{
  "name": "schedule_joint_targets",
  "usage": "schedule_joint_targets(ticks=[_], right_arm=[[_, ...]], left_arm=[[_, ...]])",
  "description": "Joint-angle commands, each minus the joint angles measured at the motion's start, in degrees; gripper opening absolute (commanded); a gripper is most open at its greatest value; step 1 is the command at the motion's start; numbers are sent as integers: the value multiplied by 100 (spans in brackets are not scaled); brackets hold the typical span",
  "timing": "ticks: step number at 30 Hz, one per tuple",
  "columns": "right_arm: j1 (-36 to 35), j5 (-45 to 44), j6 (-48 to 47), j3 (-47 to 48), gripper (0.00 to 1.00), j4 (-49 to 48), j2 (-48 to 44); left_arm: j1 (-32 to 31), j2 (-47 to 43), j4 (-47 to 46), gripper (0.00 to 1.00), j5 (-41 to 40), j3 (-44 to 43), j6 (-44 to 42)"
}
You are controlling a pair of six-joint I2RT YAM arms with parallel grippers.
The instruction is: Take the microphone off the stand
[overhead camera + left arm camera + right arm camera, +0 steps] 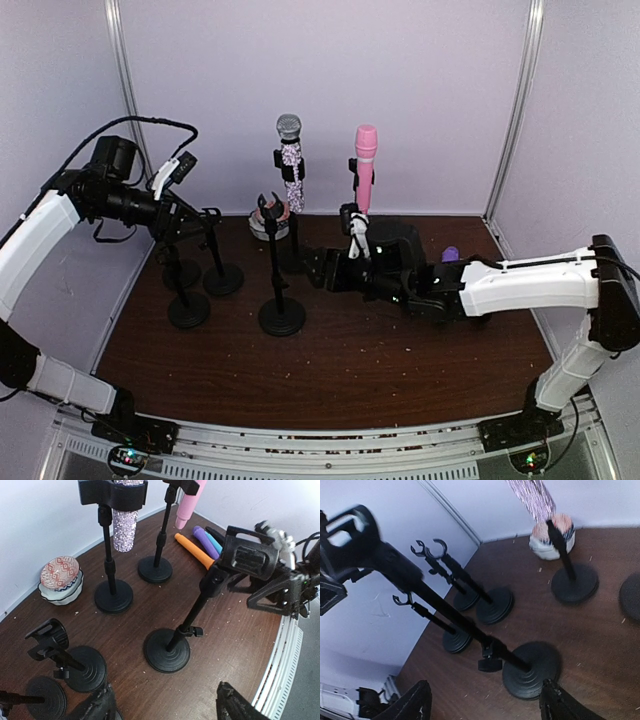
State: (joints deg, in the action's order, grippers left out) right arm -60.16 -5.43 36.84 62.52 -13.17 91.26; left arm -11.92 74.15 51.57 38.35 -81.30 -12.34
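A silver glitter microphone [289, 152] and a pink microphone [365, 165] each stand upright in the clip of a black stand at the back; both show in the left wrist view, glitter [125, 527] and pink [189, 502]. An empty stand [275, 262] is in front of them. My right gripper [320, 270] is open and empty, low by the pink microphone's stand and just right of the empty stand [532, 670]. My left gripper [205, 216] is open and empty above the empty stands at the left. Open fingers frame both wrist views, left [165, 710] and right [485, 707].
Three empty stands [190, 300] cluster at the left. A patterned bowl [268, 222] sits at the back wall. Orange [197, 550], purple and blue microphones lie on the table behind the right arm; the purple one [450, 254] shows from above. Walls close in on three sides.
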Motion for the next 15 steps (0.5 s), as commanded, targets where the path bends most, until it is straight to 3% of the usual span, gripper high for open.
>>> schedule_joint_targets(ticks=[1, 7, 15], right_arm=[[220, 1960, 2378, -205, 74, -1443, 596], [379, 2518, 3636, -145, 70, -2777, 1381], [498, 2599, 4368, 95, 62, -3100, 2028]], left_arm=[[64, -119, 44, 72, 81, -197, -102], [67, -155, 55, 72, 68, -168, -138], [64, -155, 55, 72, 41, -140, -192]])
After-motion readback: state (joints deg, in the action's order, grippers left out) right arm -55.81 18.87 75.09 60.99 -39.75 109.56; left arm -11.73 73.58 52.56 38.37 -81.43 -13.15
